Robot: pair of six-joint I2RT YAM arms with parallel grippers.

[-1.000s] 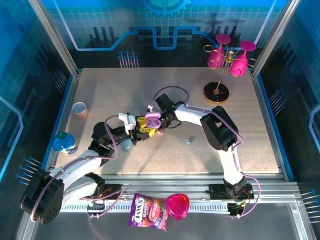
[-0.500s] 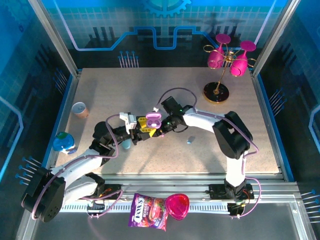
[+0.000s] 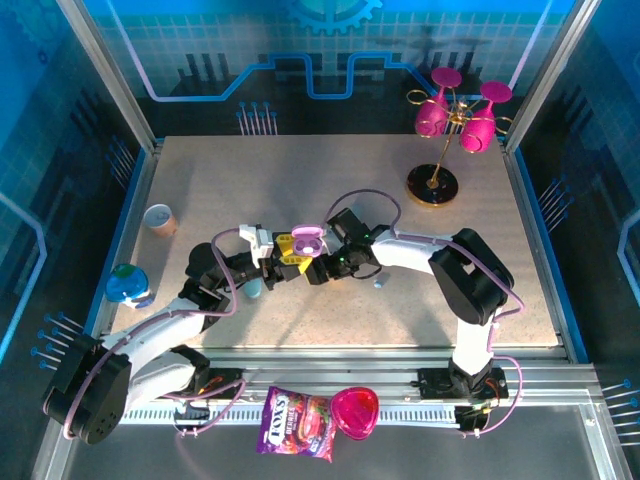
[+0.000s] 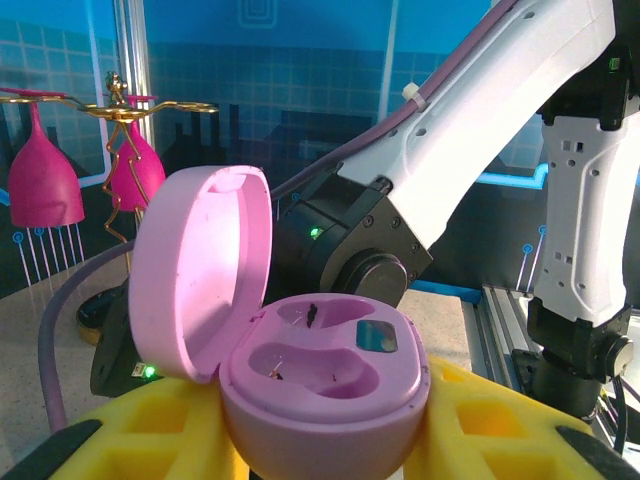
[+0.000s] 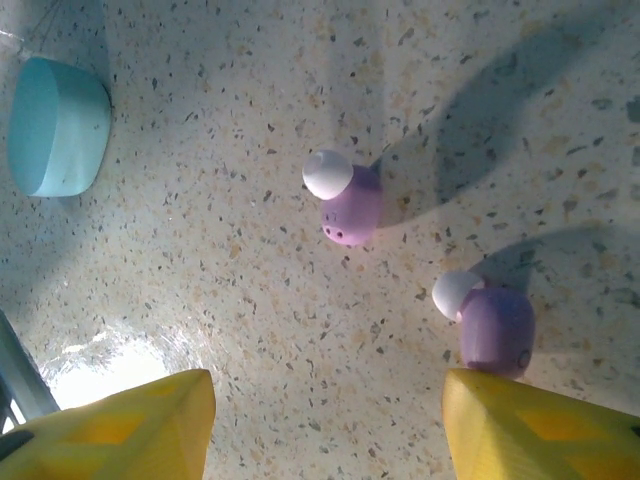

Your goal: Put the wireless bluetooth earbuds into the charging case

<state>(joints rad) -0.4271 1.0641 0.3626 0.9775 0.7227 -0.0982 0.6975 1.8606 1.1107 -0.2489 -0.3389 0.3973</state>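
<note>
From above, our left fingers (image 3: pixel 292 255) are clamped on the open purple case (image 3: pixel 306 240), holding it above the middle of the tabletop (image 3: pixel 200 190). Our right fingers (image 3: pixel 322 268) point down at the tabletop just beside and below the case. A light blue earbud (image 3: pixel 378 283) lies apart from them on the right.

At the left wrist, the case sits firmly between our yellow fingers. Its lid (image 4: pixel 200 270) stands up on the left and both wells (image 4: pixel 320 360) are empty and face upward. We judge our job on this side is to hold the case steady so the wells stay easy to reach.

At the right wrist, our fingers are spread wide with nothing between them. The first purple earbud (image 5: pixel 342 205) lies on the tabletop ahead of the gap. The second purple earbud (image 5: pixel 492 325) lies just beside the tip of one finger. A pale blue case (image 5: pixel 55 125) rests well off to the side.

We judge the step in hand is picking up a purple earbud. Neither one lies between our fingers yet, and closing here would likely nudge the second one away. We should shift until one earbud is centred in the gap, lower the tips close to the tabletop, and close gently across its body. It is small and smooth and may slip out.
</note>
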